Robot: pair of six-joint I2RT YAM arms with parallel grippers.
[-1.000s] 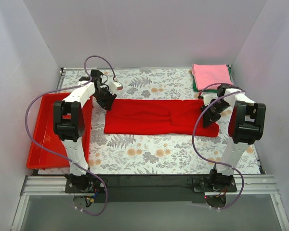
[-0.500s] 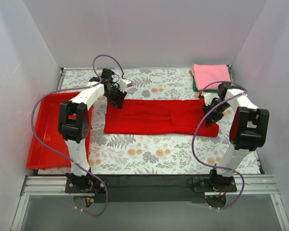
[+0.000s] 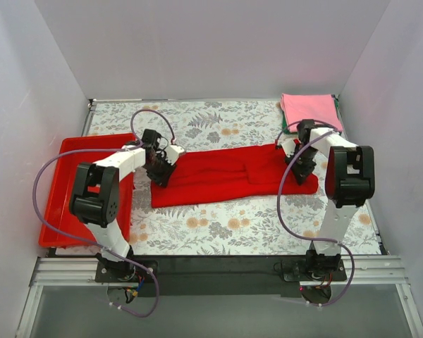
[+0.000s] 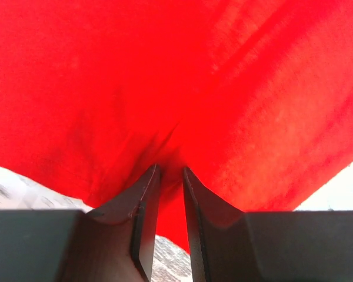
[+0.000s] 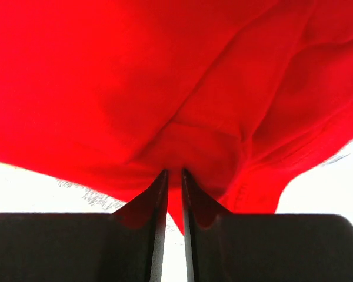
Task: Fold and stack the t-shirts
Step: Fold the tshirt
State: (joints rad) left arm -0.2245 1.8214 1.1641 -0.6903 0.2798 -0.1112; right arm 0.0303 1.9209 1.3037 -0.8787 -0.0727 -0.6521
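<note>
Top external: red t-shirt (image 3: 233,172) laid lengthwise across mid bench (image 3: 225,225), rumpled; left jaws at its left end, right jaws at its right end. Left wrist – jaws almost closed, nipping a pucker of the red cloth; right wrist – likewise, a thin gap pinching a fold. Pink t-shirt (image 3: 310,109) folded at far right corner; red tray (image 3: 63,204) along the left edge.

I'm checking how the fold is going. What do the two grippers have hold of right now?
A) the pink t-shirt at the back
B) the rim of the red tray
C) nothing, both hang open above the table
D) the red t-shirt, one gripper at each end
D: each wrist view shows the jaws pinched on red cloth, and from above the left gripper and right gripper sit at opposite ends of the red t-shirt.
</note>
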